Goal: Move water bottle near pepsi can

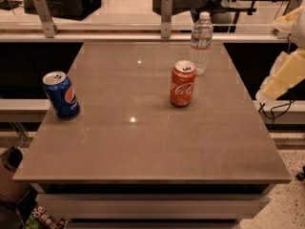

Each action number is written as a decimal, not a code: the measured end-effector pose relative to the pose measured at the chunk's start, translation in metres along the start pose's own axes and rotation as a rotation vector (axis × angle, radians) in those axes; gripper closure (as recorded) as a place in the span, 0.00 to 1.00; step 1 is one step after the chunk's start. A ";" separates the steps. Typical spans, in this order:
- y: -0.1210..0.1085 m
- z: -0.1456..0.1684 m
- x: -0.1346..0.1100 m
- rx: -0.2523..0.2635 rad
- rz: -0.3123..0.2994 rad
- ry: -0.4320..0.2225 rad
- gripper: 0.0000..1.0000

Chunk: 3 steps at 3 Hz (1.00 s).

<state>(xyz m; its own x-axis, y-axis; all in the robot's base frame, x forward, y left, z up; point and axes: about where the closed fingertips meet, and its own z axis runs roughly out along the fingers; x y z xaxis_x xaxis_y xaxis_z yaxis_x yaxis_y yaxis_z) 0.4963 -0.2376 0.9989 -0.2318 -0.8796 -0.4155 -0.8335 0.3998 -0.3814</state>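
The water bottle (pixel 201 42), clear and ribbed with a white cap, stands upright at the far right of the table. The pepsi can (pixel 61 95), blue with a silver top, stands upright near the table's left edge. They are far apart, with most of the table's width between them. Only cream-coloured parts of my arm (pixel 285 75) show at the right edge of the camera view, beyond the table's right side and apart from the bottle. My gripper itself is among them.
A red-orange Coca-Cola can (pixel 182 83) stands just in front of the bottle and slightly left of it. The brown table (pixel 143 142) ends at a far rail with metal posts (pixel 166 15). A black cable (pixel 274 109) hangs at the right.
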 end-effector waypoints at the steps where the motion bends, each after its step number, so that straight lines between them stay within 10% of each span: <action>1: -0.027 0.019 0.002 0.042 0.054 -0.106 0.00; 3: -0.075 0.067 -0.003 0.077 0.193 -0.321 0.00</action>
<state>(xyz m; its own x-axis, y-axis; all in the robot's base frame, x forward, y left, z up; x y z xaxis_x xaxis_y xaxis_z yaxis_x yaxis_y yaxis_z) 0.5933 -0.2480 0.9731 -0.2019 -0.6652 -0.7189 -0.7467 0.5795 -0.3265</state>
